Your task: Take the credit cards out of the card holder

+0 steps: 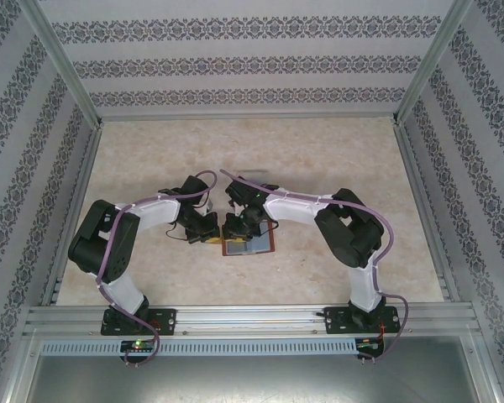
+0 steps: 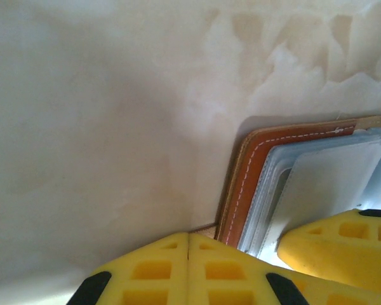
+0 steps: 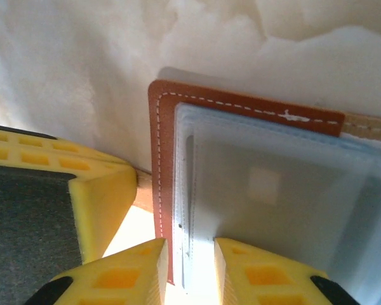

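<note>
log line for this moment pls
card holder open | left fingers shut on strap tab | right fingers apart over pocket edge | credit cards inside

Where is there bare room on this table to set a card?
Far table along the back wall is bare, as is the near strip between the bases. Crowded at centre, where left gripper and right gripper meet at the card holder.

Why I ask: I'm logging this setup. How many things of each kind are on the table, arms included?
Robot arms: 2
Wallet: 1
Cards: at least 1 in the wallet's sleeves; exact number unclear
Greyish flat thing, half hidden behind the arms: 1
Total: at least 5
</note>
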{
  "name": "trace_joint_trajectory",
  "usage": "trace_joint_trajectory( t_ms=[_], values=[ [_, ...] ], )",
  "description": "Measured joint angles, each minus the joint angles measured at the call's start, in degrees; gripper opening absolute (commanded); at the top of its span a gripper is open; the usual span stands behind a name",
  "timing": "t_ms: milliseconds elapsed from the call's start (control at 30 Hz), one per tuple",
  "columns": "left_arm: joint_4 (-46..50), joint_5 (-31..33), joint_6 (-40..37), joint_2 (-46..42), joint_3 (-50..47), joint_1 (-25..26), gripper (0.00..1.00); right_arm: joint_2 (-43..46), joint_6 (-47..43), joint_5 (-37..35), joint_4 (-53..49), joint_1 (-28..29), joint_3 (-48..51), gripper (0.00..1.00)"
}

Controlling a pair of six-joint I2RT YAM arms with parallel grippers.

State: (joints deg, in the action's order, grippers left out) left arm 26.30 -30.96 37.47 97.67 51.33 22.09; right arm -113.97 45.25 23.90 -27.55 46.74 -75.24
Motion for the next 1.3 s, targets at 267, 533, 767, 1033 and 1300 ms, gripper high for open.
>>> trace_joint_trajectory(
  t_ms=[267, 533, 767, 1033, 1300],
  values=[
    [-0.1, -0.2, 0.0, 0.0, 0.0, -0.1, 0.00, 0.0, -1.3, -5.7, -6.6, 0.4, -2.6, 0.35],
    [-0.1, -0.2, 0.0, 0.0, 0.0, -0.1, 0.00, -0.2, -3.2, -11.3, -13.0, 1.1, -5.3, 0.41],
    [-0.1, -0.2, 0.0, 0.0, 0.0, -0.1, 0.00, -0.9, -4.7, -14.9, -17.1, 2.2, -7.6, 0.47],
    [-0.1, -0.3, 0.0, 0.0, 0.0, -0.1, 0.00, -0.9, -5.1, -18.8, -20.7, 2.3, -8.7, 0.48],
    [-0.1, -0.3, 0.0, 0.0, 0.0, -0.1, 0.00, -0.6, -5.1, -22.8, -23.6, 2.3, -8.7, 0.46]
  ],
)
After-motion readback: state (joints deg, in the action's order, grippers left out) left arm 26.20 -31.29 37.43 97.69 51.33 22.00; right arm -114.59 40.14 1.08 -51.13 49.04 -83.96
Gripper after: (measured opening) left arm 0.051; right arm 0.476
